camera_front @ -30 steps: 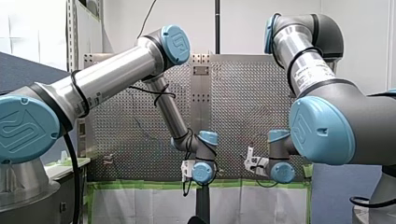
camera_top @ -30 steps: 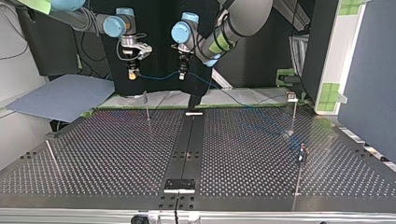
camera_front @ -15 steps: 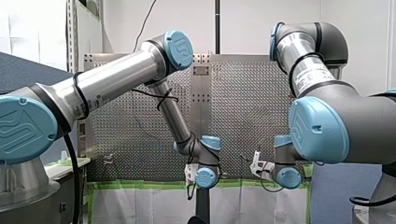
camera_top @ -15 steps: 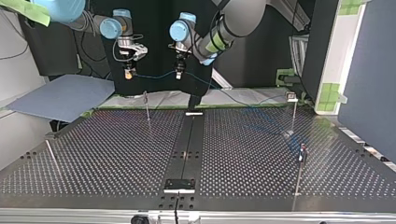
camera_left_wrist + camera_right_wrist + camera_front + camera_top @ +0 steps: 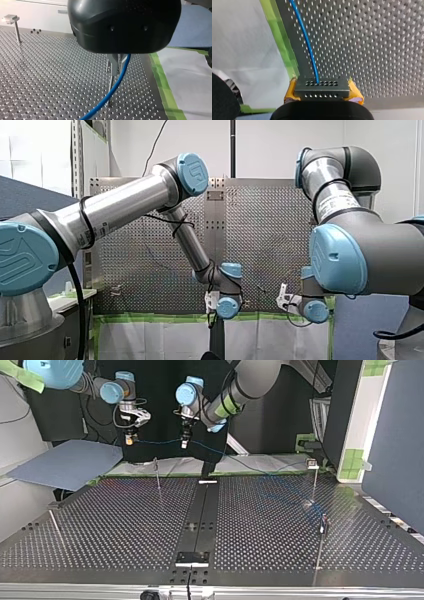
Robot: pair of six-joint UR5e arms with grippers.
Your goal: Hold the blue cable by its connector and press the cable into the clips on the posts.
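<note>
Blue marks the thing to follow: the thin blue cable [image 5: 312, 60] leaves the dark grey perforated block connector [image 5: 322, 88], which my right pincer [image 5: 323, 92] has clamped squarely between its yellow pads [image 5: 290, 92]. From there the cable runs in a nearly level, lightly sagging span to my left pincer [image 5: 116, 63]. Its metal fingers [image 5: 113, 67] stand almost together, with the cable passing through them. Beyond that the cable droops toward the tall posts [image 5: 314, 482] at the top view's right, where I cannot tell whether it is seated. Both pincers hang above the arms' edge of the perforated metal worktop [image 5: 125, 525]. The slim metal post [image 5: 157, 479] and its small clip [image 5: 155, 462] stand lower than the span and, across the top view, between the two pincers. The step in hand looks like laying this span over that clip and pressing it home. To do it well, line the cable up with the clip's mouth before descending. Lower both pincers together so the span stays level and gently taut, and let the left grip stay light enough for the cable to slide. The push should come through the cable rather than by tugging the connector. Watch that neither set of fingers strikes the post.
</note>
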